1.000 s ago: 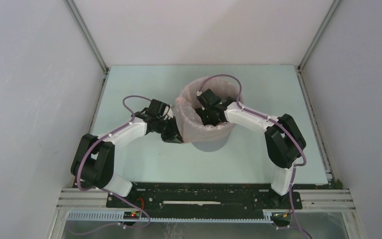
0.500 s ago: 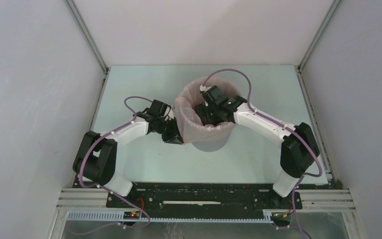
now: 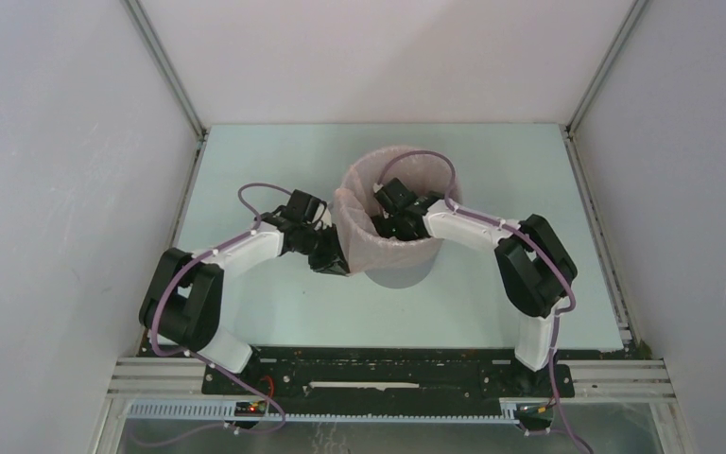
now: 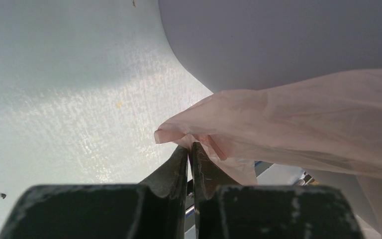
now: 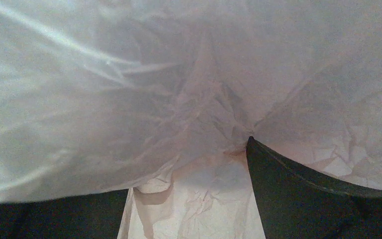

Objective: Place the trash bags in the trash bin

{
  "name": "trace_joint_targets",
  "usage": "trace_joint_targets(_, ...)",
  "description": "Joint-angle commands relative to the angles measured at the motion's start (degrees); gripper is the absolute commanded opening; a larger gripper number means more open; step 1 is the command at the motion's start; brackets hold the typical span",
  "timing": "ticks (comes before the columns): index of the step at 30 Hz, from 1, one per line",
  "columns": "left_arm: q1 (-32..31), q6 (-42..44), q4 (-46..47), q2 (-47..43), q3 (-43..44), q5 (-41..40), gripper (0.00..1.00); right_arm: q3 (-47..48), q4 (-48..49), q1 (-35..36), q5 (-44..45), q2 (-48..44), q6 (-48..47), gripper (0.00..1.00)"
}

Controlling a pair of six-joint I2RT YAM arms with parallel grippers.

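We are lining the trash bin (image 3: 399, 277): our left gripper (image 4: 189, 152) pinches the pink trash bag (image 4: 298, 119) outside the rim, while our right gripper (image 5: 189, 191), spread open, presses film inside. Next, probably, we push it deeper.

The left arm (image 3: 236, 251) is reaching forward and inward, elbow bent low. The left gripper (image 4: 190, 149) is pinching a fold of the trash bag (image 4: 303, 114), jaws pressed together. The right arm (image 3: 477, 227) is doubling back at its elbow, and the right gripper (image 3: 392, 222) is pointing down, jaws standing apart.
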Motion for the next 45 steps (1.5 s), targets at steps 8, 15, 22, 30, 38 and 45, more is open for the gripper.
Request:
trace_joint_targets(8,-0.51,0.12,0.67,-2.1,2.5,-1.38,0.19,4.66,-5.76,-0.44,0.92,-13.62,-0.18,0.91)
trace_joint_targets(15,-0.51,1.68,-2.58,-6.71,0.76,-5.71,0.36,12.27,-12.83,-0.37,4.56,-19.84,-1.54,0.92)
trace_joint_targets(22,-0.51,1.73,-7.12,-18.74,-2.07,-10.55,0.56,20.83,-19.07,-0.52,7.45,-23.79,-4.39,0.92)
trace_joint_targets(30,3.59,-2.16,-11.07,-39.42,-5.12,-18.65,0.77,26.4,-22.35,-1.5,9.28,-32.74,-3.46,0.94)
trace_joint_targets(38,16.53,-25.9,16.32,-28.77,-7.46,-4.15,0.77,27.08,-22.24,-2.26,8.41,-43.31,0.02,1.0)
trace_joint_targets(45,14.76,-38.2,28.44,-8.14,-1.12,1.23,0.83,26.42,-23.84,-2.45,10.24,-50.77,2.8,1.0)
